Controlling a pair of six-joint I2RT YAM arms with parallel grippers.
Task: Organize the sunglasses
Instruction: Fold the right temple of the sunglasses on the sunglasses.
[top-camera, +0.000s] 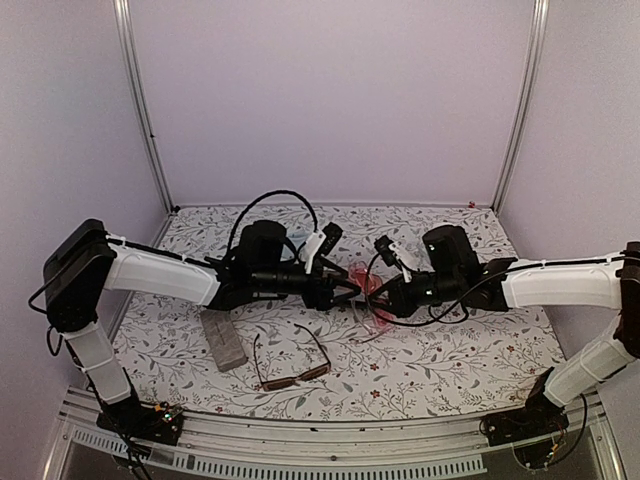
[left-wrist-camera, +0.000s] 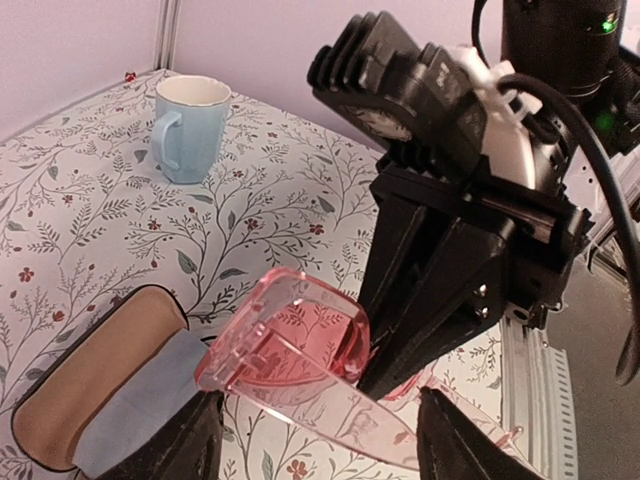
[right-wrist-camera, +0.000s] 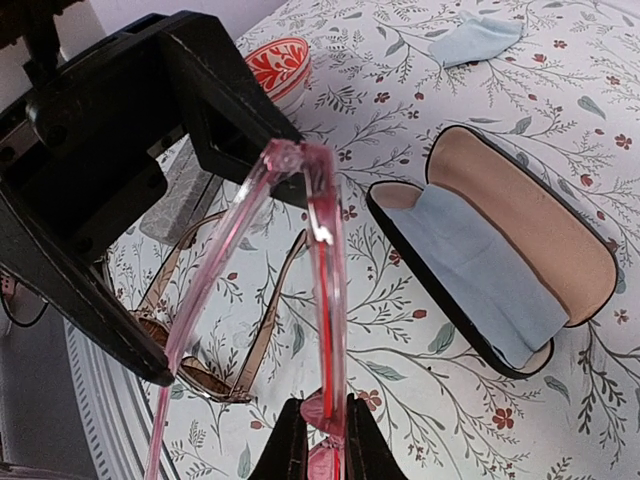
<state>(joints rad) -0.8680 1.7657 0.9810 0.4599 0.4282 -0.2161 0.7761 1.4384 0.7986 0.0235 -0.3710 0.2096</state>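
1. The pink glasses (top-camera: 372, 300) are being held above the table between the left gripper (top-camera: 345, 290) and the right gripper (top-camera: 385, 296). The brown glasses (top-camera: 295, 377) are lying below both.
2. The left jaws are being held apart around a pink temple.
3. The right jaws are being clamped on the pink glasses' bridge.

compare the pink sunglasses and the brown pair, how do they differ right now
The pink sunglasses have a thick translucent frame; the brown sunglasses have a thin dark one. The pink sunglasses are held off the table by the right gripper, with the left gripper open around them; the brown sunglasses lie untouched on the table. Both are outside the open black case.
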